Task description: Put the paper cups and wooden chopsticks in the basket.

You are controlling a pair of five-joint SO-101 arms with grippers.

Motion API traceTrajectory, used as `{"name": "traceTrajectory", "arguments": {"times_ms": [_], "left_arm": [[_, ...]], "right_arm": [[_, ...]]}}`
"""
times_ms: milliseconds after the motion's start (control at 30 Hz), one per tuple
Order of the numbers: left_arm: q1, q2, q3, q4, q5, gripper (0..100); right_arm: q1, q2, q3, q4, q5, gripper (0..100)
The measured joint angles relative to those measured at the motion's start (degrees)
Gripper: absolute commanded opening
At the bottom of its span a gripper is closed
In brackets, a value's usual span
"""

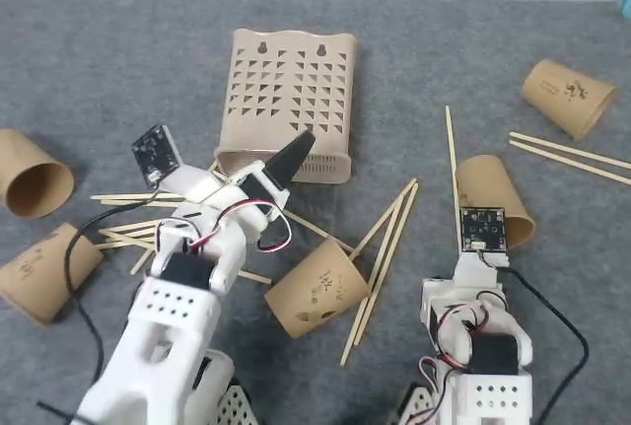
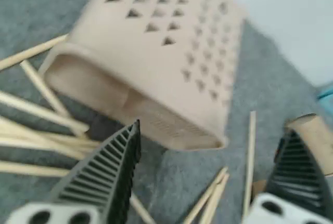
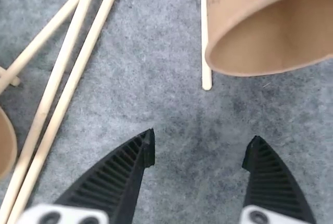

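The beige perforated basket [image 1: 286, 100] lies on its side, its mouth facing my left gripper [image 1: 284, 171]. That gripper [image 2: 210, 146] is open and empty just before the basket [image 2: 156, 63] mouth, above loose wooden chopsticks [image 2: 36, 109]. My right gripper [image 3: 202, 146] hangs open over bare carpet, a little short of a tipped paper cup [image 3: 270, 26] and a chopstick [image 3: 204, 26] beside it. That cup [image 1: 493, 198] lies in front of the right arm [image 1: 473, 336]. Another cup [image 1: 315, 287] rests between the arms. More chopsticks [image 1: 380, 247] lie crossed in the middle.
Two cups [image 1: 35, 183] [image 1: 44, 267] lie at the far left and one cup [image 1: 567, 98] at the upper right, next to a chopstick pair [image 1: 572, 154]. A chopstick pile [image 1: 133, 223] sits left of the left arm. Grey carpet [image 1: 118, 60] covers the table.
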Motion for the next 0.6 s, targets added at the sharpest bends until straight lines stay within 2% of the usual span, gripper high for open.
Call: {"name": "traceTrajectory", "arguments": {"times_ms": [367, 600], "left_arm": [[-0.35, 22.77, -6.33, -4.04, -0.26, 37], [-1.85, 26.73, -8.18, -17.58, 0.00, 37]], "right_arm": [[-0.09, 0.00, 0.00, 0.00, 0.00, 27.0], [-0.09, 0.00, 0.00, 0.00, 0.00, 27.0]]}}
